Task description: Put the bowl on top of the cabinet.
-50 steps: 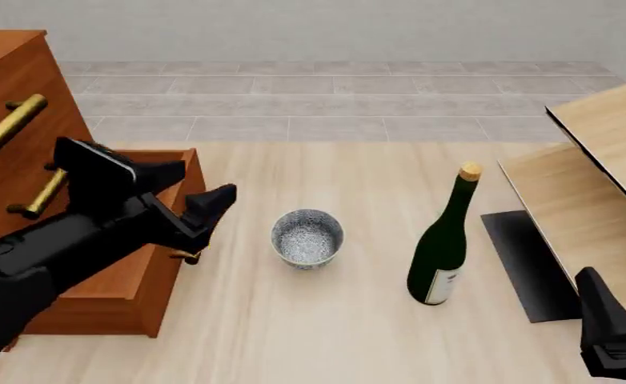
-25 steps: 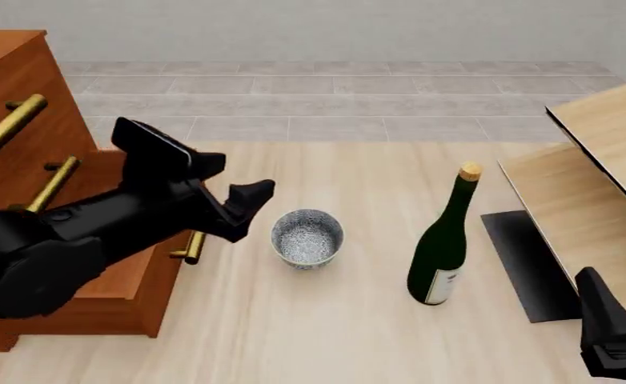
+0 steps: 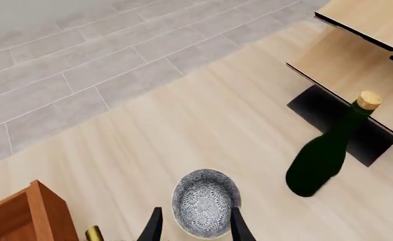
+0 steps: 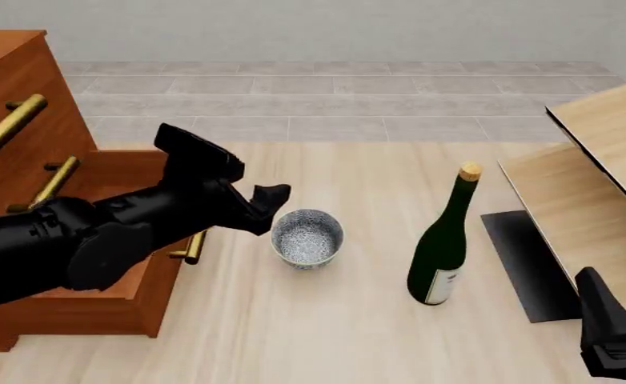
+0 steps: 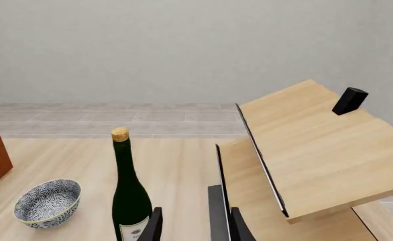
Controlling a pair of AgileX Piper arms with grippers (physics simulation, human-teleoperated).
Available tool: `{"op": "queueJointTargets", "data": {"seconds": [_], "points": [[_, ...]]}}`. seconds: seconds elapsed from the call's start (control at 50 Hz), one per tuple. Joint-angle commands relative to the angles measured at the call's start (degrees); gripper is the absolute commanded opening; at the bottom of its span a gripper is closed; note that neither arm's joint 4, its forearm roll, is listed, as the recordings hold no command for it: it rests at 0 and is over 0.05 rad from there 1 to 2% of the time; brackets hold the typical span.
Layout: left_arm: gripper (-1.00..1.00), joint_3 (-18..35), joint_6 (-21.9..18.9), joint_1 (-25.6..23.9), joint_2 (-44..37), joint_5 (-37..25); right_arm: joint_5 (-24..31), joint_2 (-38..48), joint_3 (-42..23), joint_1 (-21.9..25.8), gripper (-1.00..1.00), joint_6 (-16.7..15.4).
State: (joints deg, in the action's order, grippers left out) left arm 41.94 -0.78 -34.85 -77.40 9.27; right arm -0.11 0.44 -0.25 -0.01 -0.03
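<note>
The cabinet (image 4: 35, 184) is filling the left side of the desk (image 4: 324, 336), its red-brown front showing brass bar handles and one lower drawer standing out toward the middle. On the far right the pale panelled furniture (image 4: 601, 184) is leaning in over a dark base. Between them a green wine bottle (image 4: 441, 248) is standing upright, corked, right of centre.

The left arm is reaching out from in front of the cabinet, and its tool (image 4: 258, 202) is hovering just left of the bowl (image 4: 307, 238), not touching it. In the left wrist view the two fingers (image 3: 155, 228) are standing moderately apart, with the bowl (image 3: 206, 202) sitting in line between their tips. The right tool (image 5: 193, 226) is parked low at the near right corner, holding nothing, its fingers apart.

The bowl is sitting upright on the desk, near the middle, well clear of the bottle and close to the open drawer. It looks like glazed ceramic: stiff, fairly light, smooth and likely slippery, and liable to chip if dropped. I would judge the rim the best hold, one finger inside and one outside the wall, pinching the near-left edge, since the body looks too wide and round for a secure grip across it.
</note>
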Motion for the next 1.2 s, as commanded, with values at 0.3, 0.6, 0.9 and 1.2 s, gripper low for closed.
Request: {"op": "queueJointTargets", "data": {"seconds": [0.3,0.6,0.9,1.2], "points": [[1.00,3.2,0.7,0.6,-8.8,1.7,0.0,0.0,0.0,0.0,1.00,0.0],[1.00,5.2,1.6,1.9,-11.8,1.7,0.0,0.0,0.0,0.0,1.00,0.0],[1.00,6.1,1.9,2.0,-14.4,2.6,0.0,0.0,0.0,0.0,1.00,0.0],[1.00,8.6,1.6,2.6,-19.4,3.3,0.0,0.0,0.0,0.0,1.00,0.0]]}}
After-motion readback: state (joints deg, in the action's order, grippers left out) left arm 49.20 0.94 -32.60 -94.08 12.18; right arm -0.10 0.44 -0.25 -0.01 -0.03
